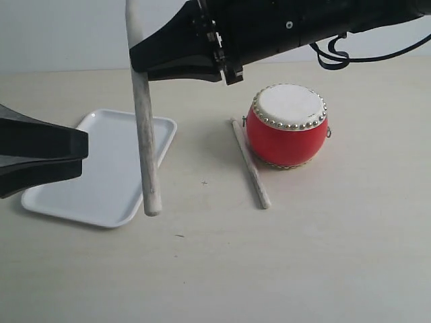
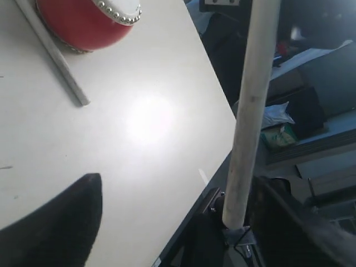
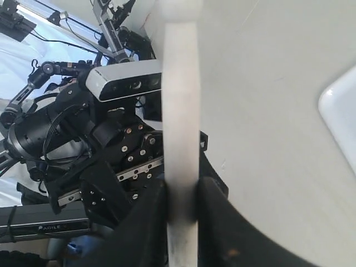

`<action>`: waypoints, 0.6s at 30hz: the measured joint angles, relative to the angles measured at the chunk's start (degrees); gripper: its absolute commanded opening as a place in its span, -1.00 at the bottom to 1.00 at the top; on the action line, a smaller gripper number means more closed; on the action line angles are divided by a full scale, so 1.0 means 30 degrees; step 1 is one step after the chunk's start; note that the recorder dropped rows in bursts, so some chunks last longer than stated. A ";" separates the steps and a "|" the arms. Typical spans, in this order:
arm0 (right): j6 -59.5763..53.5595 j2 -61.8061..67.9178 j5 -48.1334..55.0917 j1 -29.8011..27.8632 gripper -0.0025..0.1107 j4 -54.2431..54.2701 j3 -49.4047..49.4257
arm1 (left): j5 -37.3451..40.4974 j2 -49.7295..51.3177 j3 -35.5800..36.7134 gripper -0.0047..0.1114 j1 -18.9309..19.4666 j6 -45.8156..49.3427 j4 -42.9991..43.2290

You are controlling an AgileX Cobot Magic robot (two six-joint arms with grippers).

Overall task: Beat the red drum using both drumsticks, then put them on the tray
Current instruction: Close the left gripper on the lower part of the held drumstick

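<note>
1. Right gripper: reaches in from the upper right, across the middle and past the drum. Its jaws are clamped on the held stick. The right wrist view shows both fingers pressed against the sides of the stick.

2. Held stick: close to upright, leaning slightly. The grip sits on its upper part and the longer part hangs below the jaws. In the exterior view the lower end is just beyond the near right edge of the tray. Contact with the tray or table cannot be determined.

3. Left gripper: positioned at the left edge of the scene, over the left part of the tray and pointing toward the middle. Its jaws are apart and nothing is between them. In the left wrist view one finger sits far to the side, with bare table beyond it.

4. Loose stick: lies flat on the table, outside the tray, between the tray and the drum. It runs along the left side of the drum, just beside the base. Contact with the drum cannot be determined. The left wrist view shows the same layout: stick next to drum.

5. Drum: stands upright on the table, right of centre, white head up, well apart from the tray.

6. Tray: lies flat on the table at the left. Nothing rests on its visible surface. One corner shows in the right wrist view.
</note>
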 measured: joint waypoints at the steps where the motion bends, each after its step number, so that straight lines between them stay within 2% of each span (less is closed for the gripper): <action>1: 0.0041 0.0000 -0.0092 0.0137 -0.96 0.0032 0.0000 | 0.0000 0.0000 0.0038 0.32 0.0000 0.0094 -0.0174; 9: 0.0244 0.0000 -0.2443 0.2576 -0.96 0.0074 0.0000 | 0.0000 0.0000 0.0083 0.32 0.0000 0.0502 -0.0514; 18: 0.0921 0.0084 -0.6023 0.4072 -0.96 0.0486 0.0000 | 0.0000 0.0000 0.0083 0.32 -0.0035 0.0644 -0.0622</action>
